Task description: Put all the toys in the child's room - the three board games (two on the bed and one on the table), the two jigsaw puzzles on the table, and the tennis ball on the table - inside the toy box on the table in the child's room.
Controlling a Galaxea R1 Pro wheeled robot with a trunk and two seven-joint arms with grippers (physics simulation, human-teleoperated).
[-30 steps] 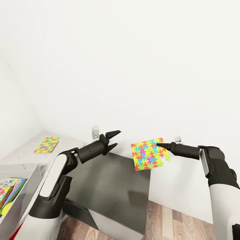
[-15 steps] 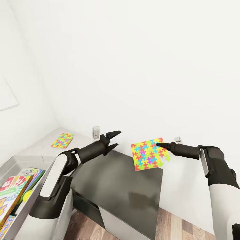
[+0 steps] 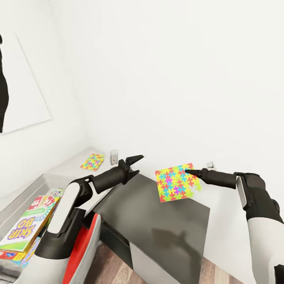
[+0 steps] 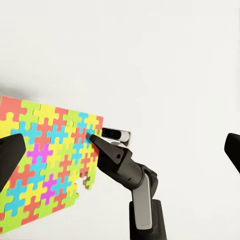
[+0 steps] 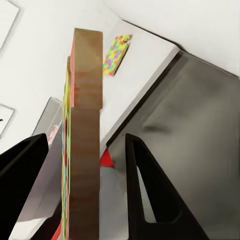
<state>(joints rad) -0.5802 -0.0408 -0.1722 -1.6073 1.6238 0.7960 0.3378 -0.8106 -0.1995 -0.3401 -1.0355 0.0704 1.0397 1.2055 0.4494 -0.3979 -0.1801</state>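
My right fingers (image 3: pixel 188 171) only pinch the puzzle slab (image 3: pixel 176 182) by its edge, left fingers (image 3: pixel 136 164) spread empty, so I reckon it could slip before the toy box (image 3: pixel 15 201).

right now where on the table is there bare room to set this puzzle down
The dark grey wing under the held jigsaw puzzle is bare. The light grey top is open around the second jigsaw puzzle. The toy box is crowded with board games.

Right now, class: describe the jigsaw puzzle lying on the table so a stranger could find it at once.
Follow the long table to its far end by the white wall. A flat jigsaw puzzle lies on the light grey top. Unlike the held puzzle in the right gripper, it rests flat, untouched.
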